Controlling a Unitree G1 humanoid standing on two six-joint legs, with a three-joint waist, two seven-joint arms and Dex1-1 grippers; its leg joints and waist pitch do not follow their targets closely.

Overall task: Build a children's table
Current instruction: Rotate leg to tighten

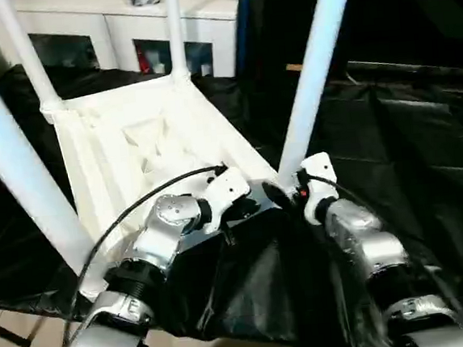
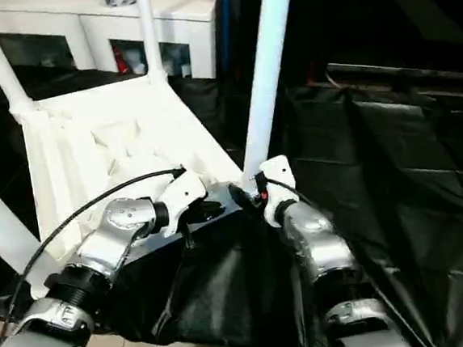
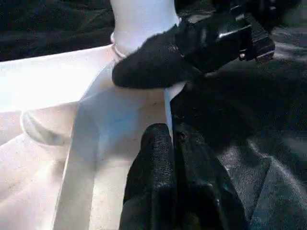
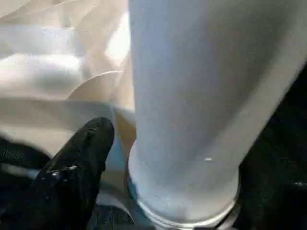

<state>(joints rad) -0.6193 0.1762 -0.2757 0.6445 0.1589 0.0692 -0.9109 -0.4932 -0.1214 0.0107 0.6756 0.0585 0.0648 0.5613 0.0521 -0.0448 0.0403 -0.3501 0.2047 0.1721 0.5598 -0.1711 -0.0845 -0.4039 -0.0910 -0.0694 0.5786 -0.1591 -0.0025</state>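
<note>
A black cloth (image 1: pixel 426 173) covered the work surface, with a white cabinet (image 1: pixel 113 25) behind it. The children's table (image 1: pixel 143 140) lay upside down on the cloth, ribbed underside up, four tapered legs rising from its corner sockets. At the near right leg (image 1: pixel 308 77), the left gripper (image 3: pixel 168 158) was pressed together against the rim, while the right gripper (image 1: pixel 286 195) stood spread beside the leg's base. If that leg was only loosely seated, a knock from a withdrawing finger could tilt it out.

White cabinet (image 1: pixel 162 25) behind; black cloth (image 1: pixel 424 148) covering surface
</note>
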